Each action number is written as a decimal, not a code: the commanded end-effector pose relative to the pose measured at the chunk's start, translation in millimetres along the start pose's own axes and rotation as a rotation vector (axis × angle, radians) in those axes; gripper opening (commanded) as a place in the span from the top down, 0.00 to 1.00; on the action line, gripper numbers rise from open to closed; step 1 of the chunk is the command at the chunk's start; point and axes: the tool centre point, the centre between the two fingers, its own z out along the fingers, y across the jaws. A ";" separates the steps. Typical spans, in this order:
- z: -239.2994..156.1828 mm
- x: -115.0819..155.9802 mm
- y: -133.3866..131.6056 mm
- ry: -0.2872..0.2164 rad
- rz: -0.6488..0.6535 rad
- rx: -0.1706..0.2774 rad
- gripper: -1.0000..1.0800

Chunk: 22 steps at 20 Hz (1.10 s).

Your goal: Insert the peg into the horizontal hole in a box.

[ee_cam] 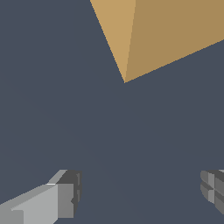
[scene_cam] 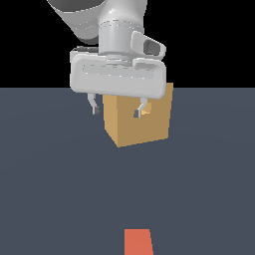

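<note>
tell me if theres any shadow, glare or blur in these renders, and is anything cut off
Exterior view: flat lighting, no cast shadows or glare, edges slightly jagged; the peg is cropped at the frame's lower edge, and the open gripper partly hides the box. Wrist view: sharp, shadowless, the box cropped.

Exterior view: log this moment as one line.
gripper: open, empty, raised in front of box | peg: on floor, near camera, ungrasped | hole: empty
</note>
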 end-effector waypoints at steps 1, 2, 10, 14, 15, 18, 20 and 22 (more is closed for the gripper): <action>0.0 0.0 0.0 0.000 0.000 0.000 0.04; 0.1 -0.4 0.1 0.000 0.000 0.000 0.04; 6.9 -29.1 2.5 0.002 -0.002 -0.007 0.04; 14.3 -60.4 5.3 0.004 -0.003 -0.015 0.04; 16.6 -69.9 6.3 0.005 -0.004 -0.017 0.04; 24.4 -101.9 9.6 0.007 -0.005 -0.025 0.04; 30.0 -124.6 12.2 0.009 -0.007 -0.031 0.04; 35.7 -147.8 15.0 0.011 -0.008 -0.037 0.04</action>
